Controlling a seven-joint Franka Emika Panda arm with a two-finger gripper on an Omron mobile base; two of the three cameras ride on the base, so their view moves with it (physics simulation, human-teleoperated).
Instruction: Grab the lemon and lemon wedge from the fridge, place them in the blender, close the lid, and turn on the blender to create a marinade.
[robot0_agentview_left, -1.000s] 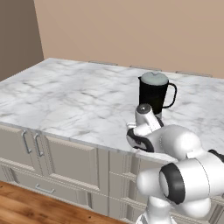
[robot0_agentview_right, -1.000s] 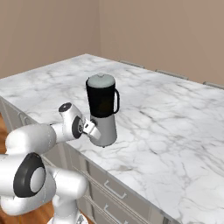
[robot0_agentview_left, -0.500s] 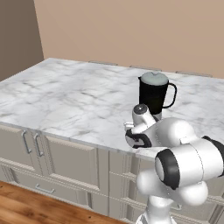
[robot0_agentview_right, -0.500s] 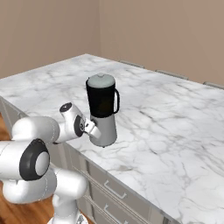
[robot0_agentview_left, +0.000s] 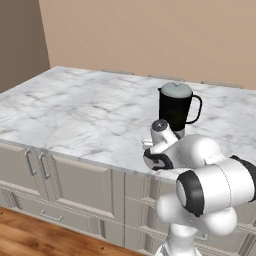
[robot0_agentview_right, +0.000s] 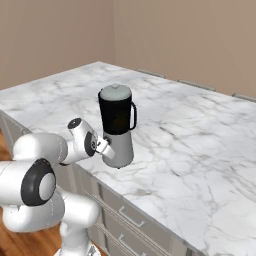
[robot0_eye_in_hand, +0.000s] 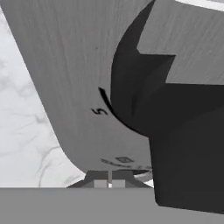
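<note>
I have the gripper (robot0_eye_in_hand: 109, 180) clenched empty, tips against the blender (robot0_agentview_right: 117, 125) base at the counter's (robot0_agentview_left: 75, 110) near edge, lid (robot0_agentview_left: 175, 89) on. I judge it's switch-on time: next, work the knob (robot0_eye_in_hand: 183, 131).

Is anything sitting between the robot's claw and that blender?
Nothing; in the hand view the shut gripper sits right against the blender base.

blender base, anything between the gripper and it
Nothing visible does. The shut gripper sits right up against the blender base, with the dark knob close in front of it and the lid already on the jug.
</note>
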